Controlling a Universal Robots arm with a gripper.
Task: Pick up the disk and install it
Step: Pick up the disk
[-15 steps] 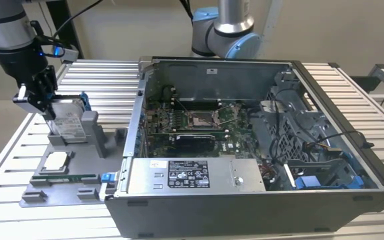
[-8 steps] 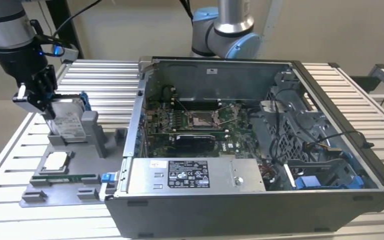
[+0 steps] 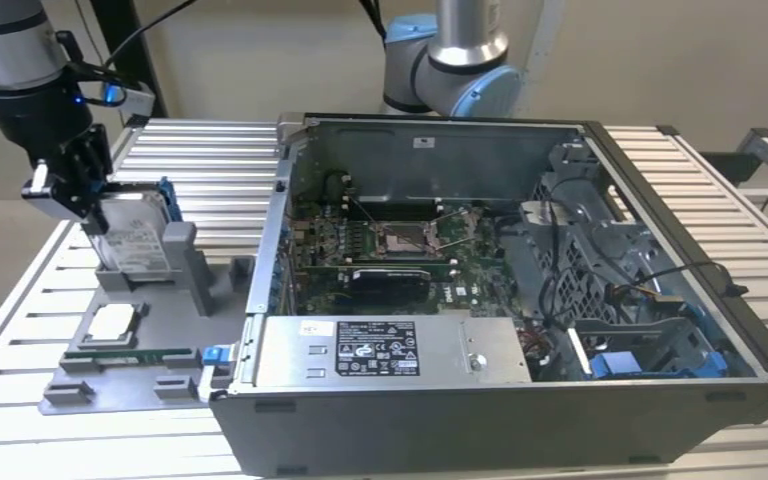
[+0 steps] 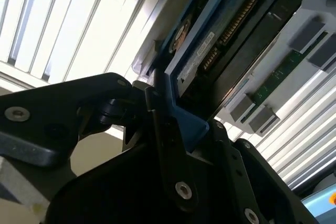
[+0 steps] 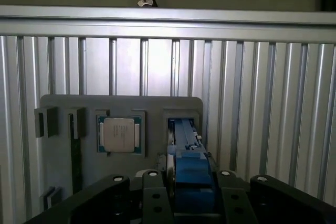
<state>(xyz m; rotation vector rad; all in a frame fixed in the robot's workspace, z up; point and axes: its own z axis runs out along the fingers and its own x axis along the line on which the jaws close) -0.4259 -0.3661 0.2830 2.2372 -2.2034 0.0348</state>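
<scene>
While the disk [image 3: 133,232] stands upright at the grey holder [image 3: 181,268] on the exterior view's left, the task looks barely past its first step: gripped, I judge, but not carried anywhere. Its lower end sits down at the holder, and I cannot tell whether it has cleared the slot. On the grey tray [image 3: 64,395] below lie a small square chip [image 3: 111,323] and a green memory stick [image 3: 131,353].

Toward the exterior view's right, the open computer case [image 3: 491,150] shows its motherboard [image 3: 404,240], the power-supply box [image 3: 371,350] and, furthest right, the drive bay [image 3: 638,345]. The disk is well apart from all of it, so the whole of the installing is left.

The gripper [image 3: 88,200] hangs over the disk's upper edge. In both wrist views its black fingers [image 5: 153,195] are drawn in against the blue carrier frame [image 5: 191,174] — one on each side, pinching it between them. In the second wrist view the frame [image 4: 191,124] runs from that grip out along the drive's dark underside.
</scene>
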